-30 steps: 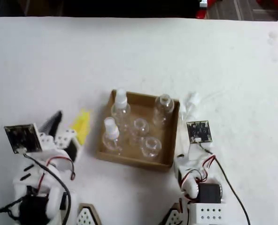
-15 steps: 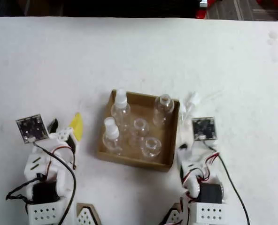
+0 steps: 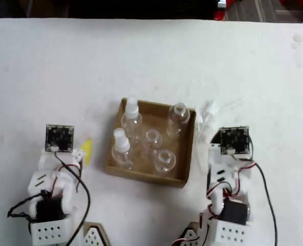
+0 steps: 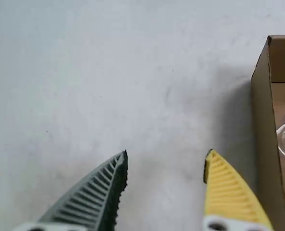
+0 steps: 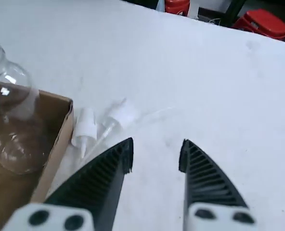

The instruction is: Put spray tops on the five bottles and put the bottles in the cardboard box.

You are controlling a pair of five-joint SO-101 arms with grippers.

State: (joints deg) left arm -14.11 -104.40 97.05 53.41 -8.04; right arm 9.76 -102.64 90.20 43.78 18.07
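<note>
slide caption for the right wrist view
Open right gripper above the table, loose spray tops beside the cardboard box, an uncapped bottle inside it.

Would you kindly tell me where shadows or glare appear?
Left wrist view: the cardboard box throws a shadow onto the table beside its wall. Right wrist view: light glints on the clear bottle. High view: the table is evenly lit.

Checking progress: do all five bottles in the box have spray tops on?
No, three bottles in the cardboard box show bare, open necks.
</note>
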